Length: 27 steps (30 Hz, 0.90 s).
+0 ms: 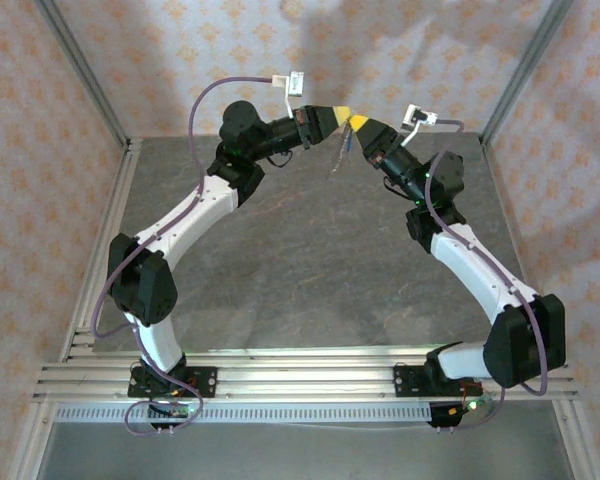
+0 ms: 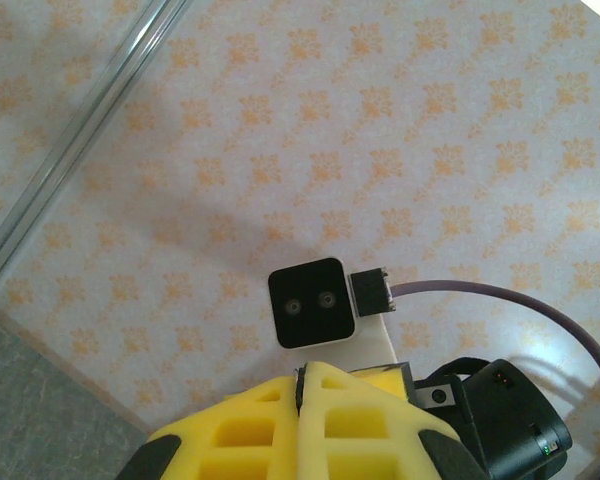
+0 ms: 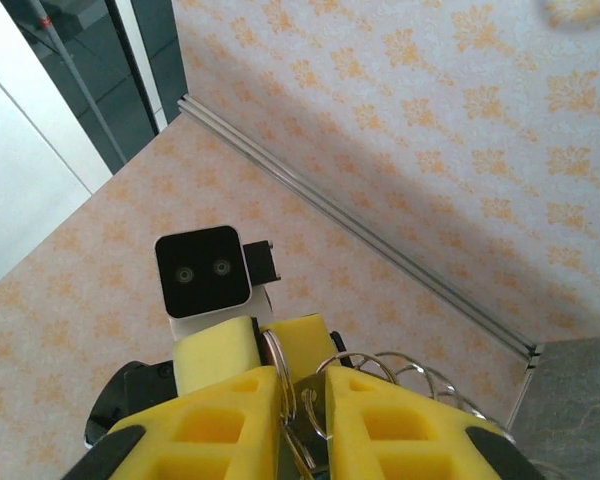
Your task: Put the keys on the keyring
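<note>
Top external, both arms (image 1: 195, 210) raised, fingers (image 1: 334, 113) touching

Too small to tell apart from above: the keys (image 1: 347, 142), a mere blue-and-silver speck. Half hidden between the yellow fingers of the right gripper (image 3: 300, 395): the keyring (image 3: 405, 378), with its lower coils lost from sight. Cut off by the bottom edge of its own wrist view: the left gripper (image 2: 300, 385).

Entry: robot test cell, laboratory type. We list a grey stone-patterned desk (image 1: 310, 280). Silver slotted aluminium rails (image 1: 300, 368) carry a white-and-black left arm (image 1: 185, 218) and a matching right arm (image 1: 475, 265). Pale orange-flowered screen walls (image 1: 180, 50) hang on metal posts (image 1: 85, 70).
</note>
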Motion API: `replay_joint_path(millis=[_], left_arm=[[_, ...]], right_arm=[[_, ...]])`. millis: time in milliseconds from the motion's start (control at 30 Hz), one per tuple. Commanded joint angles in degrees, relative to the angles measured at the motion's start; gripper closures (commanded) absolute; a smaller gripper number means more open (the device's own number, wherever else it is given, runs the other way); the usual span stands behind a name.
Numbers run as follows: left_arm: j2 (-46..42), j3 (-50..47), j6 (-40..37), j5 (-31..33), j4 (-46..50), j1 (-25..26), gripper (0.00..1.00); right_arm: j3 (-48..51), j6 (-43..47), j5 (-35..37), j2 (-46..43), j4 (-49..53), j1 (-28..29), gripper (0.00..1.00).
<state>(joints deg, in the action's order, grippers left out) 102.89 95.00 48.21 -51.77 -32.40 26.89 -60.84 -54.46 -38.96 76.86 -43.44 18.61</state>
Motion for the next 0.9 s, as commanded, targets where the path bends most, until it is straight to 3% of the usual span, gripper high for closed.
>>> replay_joint_path(millis=[0,267,467,667,867], left_arm=[[-2.2,-0.4,0.7,0.4,-3.0,0.3,1.00],[-2.2,-0.6,0.9,0.4,-3.4,0.3,1.00],[-2.6,-1.0,1.1,0.2,-3.4,0.4,1.00],[-3.4,-1.0,0.0,0.7,-1.0,0.3,1.00],[-4.9,-0.3,-2.2,1.6,3.3,-1.3,0.68]], right_arm=[[-2.0,0.0,-0.9,0.3,-3.5,0.4,0.81],[-2.2,0.4,-0.3,0.2,-2.8,0.4,0.85],[-4.7,1.3,-1.4,0.6,-0.9,0.4,1.00],[-6.6,3.7,-3.6,0.3,3.8,0.0,1.00],[-11.1,7.8,-9.5,0.8,13.0,-2.3,1.00]])
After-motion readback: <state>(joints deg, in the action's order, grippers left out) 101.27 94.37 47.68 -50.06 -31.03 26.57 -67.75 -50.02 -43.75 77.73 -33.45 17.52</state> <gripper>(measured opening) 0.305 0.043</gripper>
